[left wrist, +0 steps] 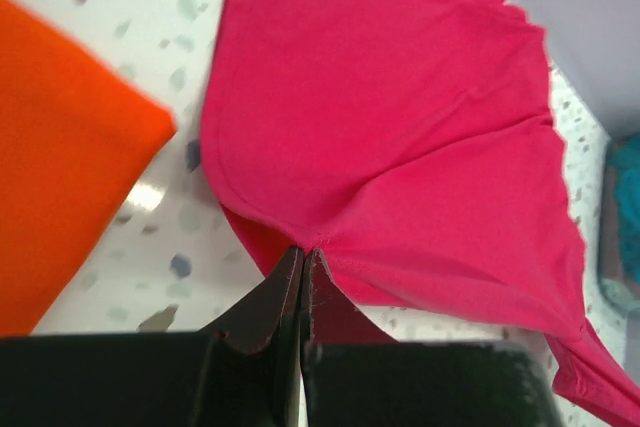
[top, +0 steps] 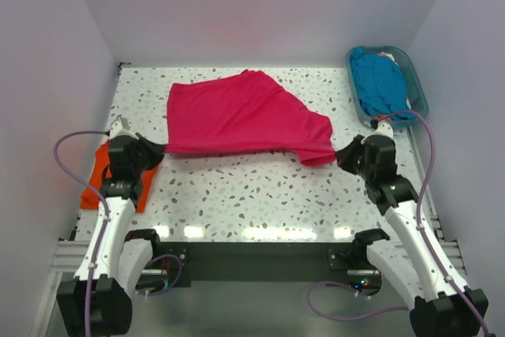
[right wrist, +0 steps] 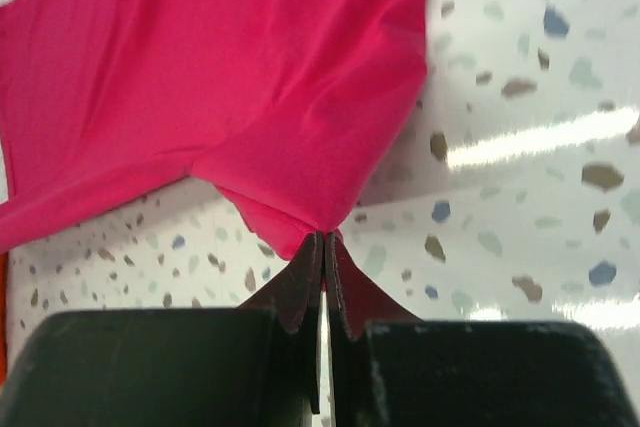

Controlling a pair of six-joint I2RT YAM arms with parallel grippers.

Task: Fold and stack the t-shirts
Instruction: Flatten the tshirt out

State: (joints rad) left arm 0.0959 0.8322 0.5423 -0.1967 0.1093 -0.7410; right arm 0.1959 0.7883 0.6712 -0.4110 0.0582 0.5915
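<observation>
A hot pink t-shirt [top: 237, 116] is stretched between my two grippers, its near edge lifted off the speckled table [top: 260, 195]. My left gripper [top: 160, 150] is shut on the shirt's near left corner, seen in the left wrist view [left wrist: 303, 250]. My right gripper [top: 341, 155] is shut on the near right corner, seen in the right wrist view [right wrist: 326, 235]. A folded orange t-shirt [top: 101, 173] lies flat under my left arm; it also shows in the left wrist view [left wrist: 60, 157]. A teal blue t-shirt [top: 377, 83] is bunched in the basket. The salmon-red shirt is barely in view in the basket, under the blue one.
A teal plastic basket [top: 418, 92] stands at the back right corner of the table. Pale walls close the table on the left, back and right. A dark rail with the arm bases runs along the near edge.
</observation>
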